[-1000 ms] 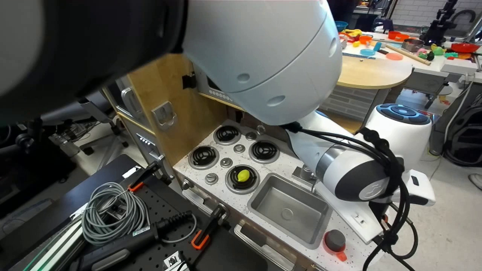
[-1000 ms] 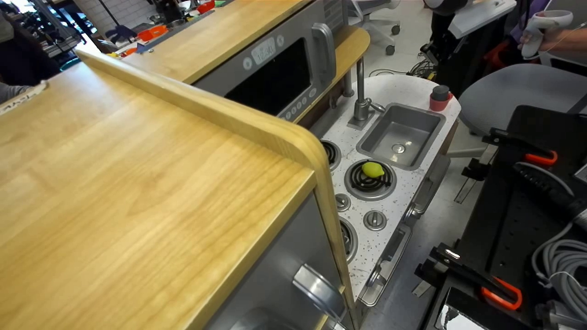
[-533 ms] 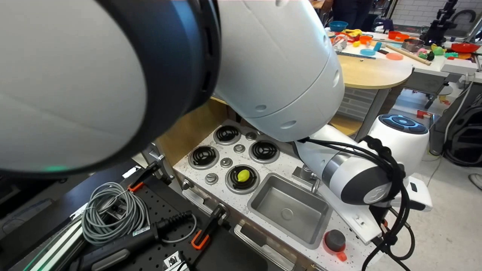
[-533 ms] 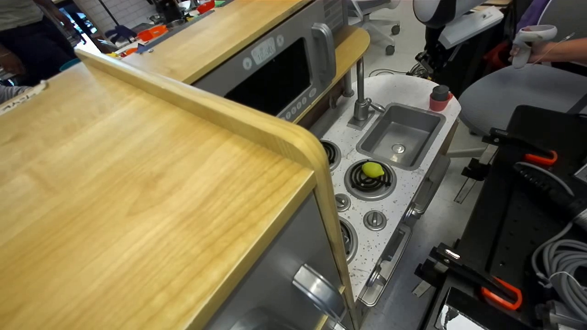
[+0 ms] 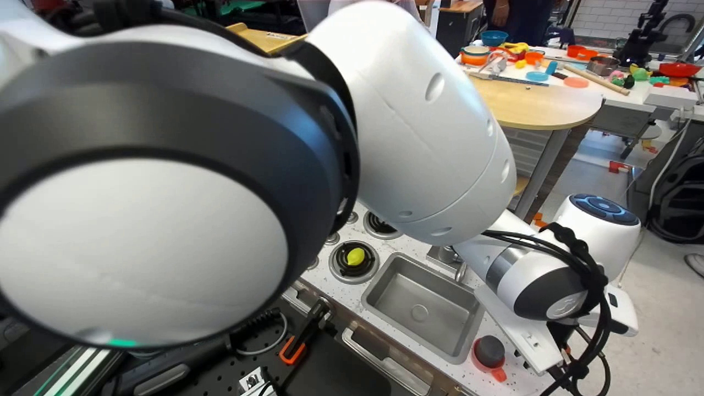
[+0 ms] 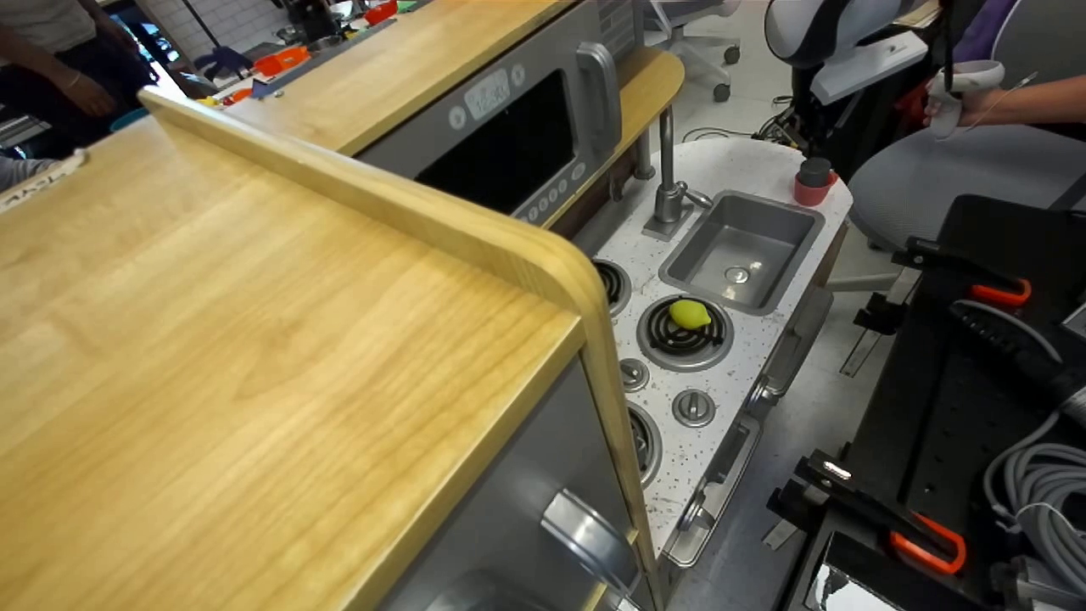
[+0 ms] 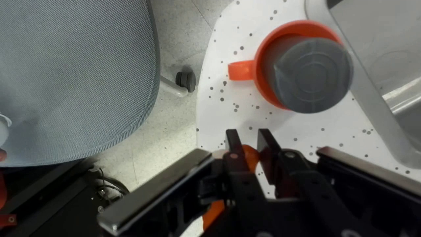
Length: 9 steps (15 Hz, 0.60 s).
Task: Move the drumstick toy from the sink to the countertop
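While the white arm (image 5: 429, 126) fills much of an exterior view, the speckled countertop (image 6: 755, 161) shows in all three views, the grey sink (image 6: 747, 246) set into it. In the wrist view the gripper (image 7: 249, 140) hangs over the countertop's rounded end, near a red cup (image 7: 260, 70) that stands beside the sink with a grey piece (image 7: 312, 75) inside. The jaws pinch the orange drumstick toy (image 7: 251, 158), partly hidden between them.

A Franka Emika Panda arm (image 5: 429, 137), white-shelled with dark grey joint rings (image 5: 165, 104), wears a silver band (image 5: 506, 268), an oval emblem (image 5: 566, 306), a dark blue button disc (image 5: 605, 208) and black cables (image 5: 598, 283) in an exterior view. Its Robotiq gripper (image 7: 248, 143) is black, with round screws (image 7: 289, 154) and grey side bars (image 7: 156, 188).
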Motion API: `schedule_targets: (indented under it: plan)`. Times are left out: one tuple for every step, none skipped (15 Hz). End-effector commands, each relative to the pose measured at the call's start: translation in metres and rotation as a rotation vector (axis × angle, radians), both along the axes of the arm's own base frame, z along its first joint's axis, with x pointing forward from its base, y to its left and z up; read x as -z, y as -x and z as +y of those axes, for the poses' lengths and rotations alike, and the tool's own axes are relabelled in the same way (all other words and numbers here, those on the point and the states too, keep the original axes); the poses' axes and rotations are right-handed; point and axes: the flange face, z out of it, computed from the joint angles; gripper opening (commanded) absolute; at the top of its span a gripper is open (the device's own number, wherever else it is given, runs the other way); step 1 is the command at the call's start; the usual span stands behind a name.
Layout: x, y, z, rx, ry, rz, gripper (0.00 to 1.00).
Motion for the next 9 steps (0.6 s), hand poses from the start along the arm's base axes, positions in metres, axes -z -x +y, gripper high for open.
schedule_targets:
  plan:
    - [0.012, -0.009, -0.012, 0.025, -0.014, 0.013, 0.05]
    - [0.015, -0.009, -0.013, 0.027, -0.015, 0.021, 0.05]
    - [0.019, -0.009, -0.013, 0.027, -0.015, 0.031, 0.05]
    - [0.023, -0.009, -0.013, 0.026, -0.013, 0.043, 0.05]
    - [0.026, -0.009, -0.013, 0.024, -0.012, 0.056, 0.05]
    - [0.030, -0.009, -0.013, 0.025, -0.011, 0.066, 0.05]
    - [0.033, -0.009, -0.013, 0.027, -0.013, 0.076, 0.05]
    - [0.036, -0.008, -0.014, 0.030, -0.014, 0.083, 0.05]
    - [0.039, -0.008, -0.015, 0.029, -0.013, 0.087, 0.05]
